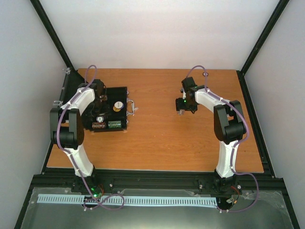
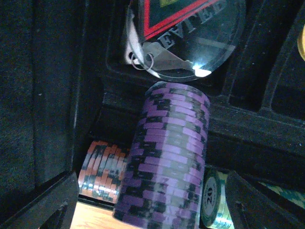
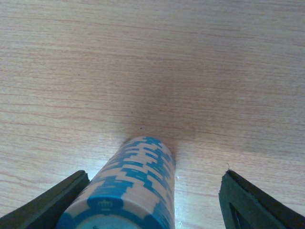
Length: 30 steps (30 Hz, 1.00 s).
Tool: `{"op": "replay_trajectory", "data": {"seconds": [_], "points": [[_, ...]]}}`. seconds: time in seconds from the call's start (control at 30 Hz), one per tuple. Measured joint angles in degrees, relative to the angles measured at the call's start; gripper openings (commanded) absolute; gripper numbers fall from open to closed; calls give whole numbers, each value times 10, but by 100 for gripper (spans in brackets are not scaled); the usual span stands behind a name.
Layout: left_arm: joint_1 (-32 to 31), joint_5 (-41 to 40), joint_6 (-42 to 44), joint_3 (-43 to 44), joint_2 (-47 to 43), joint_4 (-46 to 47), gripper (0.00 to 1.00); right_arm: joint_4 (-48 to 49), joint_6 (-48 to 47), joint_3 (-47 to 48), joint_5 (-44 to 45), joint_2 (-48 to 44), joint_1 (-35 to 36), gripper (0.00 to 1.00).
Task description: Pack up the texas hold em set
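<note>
The black case [image 1: 123, 93] lies open at the table's left, its silver handle [image 1: 132, 107] toward the middle. My left gripper [image 2: 152, 179] hovers over the tray, open, straddling a purple-and-black chip stack [image 2: 167, 157] with gaps on both sides. An orange stack [image 2: 102, 171] and green "20" chips [image 2: 212, 200] lie in slots beside it. A clear dealer disc [image 2: 190, 38] sits further in. My right gripper [image 3: 155, 174] is open around a blue-and-white chip stack [image 3: 136, 186] standing on the bare table. The left finger [image 3: 47, 205] is close to it; the right finger [image 3: 257, 200] is well apart.
A gold disc [image 1: 117, 106] and a white disc [image 1: 100, 119] rest in the case tray. The right gripper [image 1: 182, 109] is at the table's middle right, far from the case. Black frame rails border the wooden table [image 1: 157, 143].
</note>
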Motion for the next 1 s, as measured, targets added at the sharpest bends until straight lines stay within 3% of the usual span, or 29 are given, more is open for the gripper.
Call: {"op": "replay_trajectory", "data": {"seconds": [0.3,0.33,0.4,0.43,0.73,1.0], "points": [[-1,12,11,-3,21,30,59,0,0,-1,2,0,0,74],[-1,12,12,-3,23,32,45,0,0,-1,3,0,0,74],[-1,12,15,-5,26,37,8,0,0,-4,4,0,0,74],[-1,15,16,-8,26,39,2,1,0,-6,5,0,0,74],[-1,23,38,-12,18,42,1,0,-2,-13,10,0,0,74],[-1,113,101,-39,-66,66,1,0,-2,-13,10,0,0,74]]}}
